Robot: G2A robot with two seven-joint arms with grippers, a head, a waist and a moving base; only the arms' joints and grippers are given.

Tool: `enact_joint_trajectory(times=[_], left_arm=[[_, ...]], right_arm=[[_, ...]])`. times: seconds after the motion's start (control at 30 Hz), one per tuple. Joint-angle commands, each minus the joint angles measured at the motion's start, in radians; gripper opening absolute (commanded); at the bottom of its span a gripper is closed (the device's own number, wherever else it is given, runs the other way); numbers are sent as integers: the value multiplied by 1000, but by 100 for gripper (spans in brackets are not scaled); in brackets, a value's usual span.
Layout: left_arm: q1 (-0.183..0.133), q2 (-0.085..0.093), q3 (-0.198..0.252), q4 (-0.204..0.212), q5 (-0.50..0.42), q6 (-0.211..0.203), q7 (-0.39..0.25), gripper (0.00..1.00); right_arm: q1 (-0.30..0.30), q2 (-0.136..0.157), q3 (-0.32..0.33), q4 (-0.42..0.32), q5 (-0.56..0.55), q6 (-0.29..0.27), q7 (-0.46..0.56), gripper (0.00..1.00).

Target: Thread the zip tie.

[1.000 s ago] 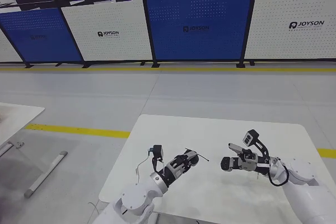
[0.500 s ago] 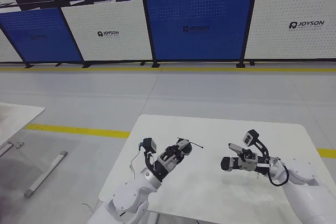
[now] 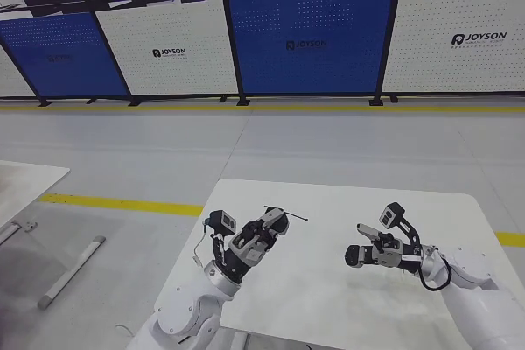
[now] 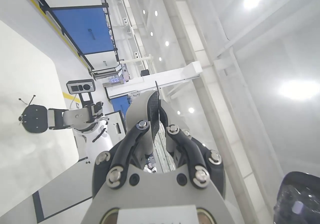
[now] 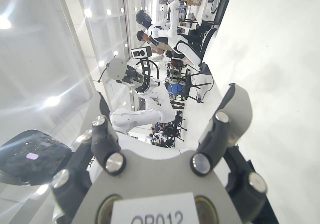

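A thin black zip tie (image 3: 294, 215) is pinched in my left gripper (image 3: 276, 222), above the left half of the white table (image 3: 350, 306). In the left wrist view the left gripper (image 4: 157, 102) is shut on the tie, and a short black tip of the zip tie (image 4: 157, 85) pokes out past the fingers (image 4: 140, 107). My right gripper (image 3: 352, 256) hovers over the table's right half and points toward the left one, about a gripper's length away. In the right wrist view the right gripper (image 5: 167, 100) stands open, holding nothing, and the left gripper (image 5: 116, 70) shows farther off.
The table's left edge (image 3: 185, 254) lies close under the left arm. Grey floor with a yellow line (image 3: 114, 204) lies beyond. Blue and white panels (image 3: 306, 44) stand at the back. Another table's corner (image 3: 17, 188) is at the far left.
The left arm has moved left and toward the table's far side, carrying the zip tie, so the gap between the grippers has widened. The right arm has kept still.
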Motion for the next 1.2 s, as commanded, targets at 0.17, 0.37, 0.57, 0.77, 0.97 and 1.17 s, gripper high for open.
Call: enact_joint_trajectory(times=[0.17, 0.37, 0.57, 0.77, 0.97, 1.17], left_arm=[[-19, 1, 18, 35, 106, 65, 25, 0], [-55, 0, 71, 102, 276, 137, 64, 0], [-84, 1, 124, 188, 381, 202, 32, 0], [-99, 2, 141, 235, 497, 227, 65, 0], [-96, -1, 149, 233, 486, 206, 90, 0], [-96, -1, 149, 233, 486, 206, 90, 0]], right_arm=[[0, 0, 0, 0, 0, 0, 0, 100], [0, 0, 0, 0, 0, 0, 0, 100], [0, 0, 0, 0, 0, 0, 0, 100], [0, 0, 0, 0, 0, 0, 0, 100], [0, 0, 0, 0, 0, 0, 0, 100], [0, 0, 0, 0, 0, 0, 0, 100]])
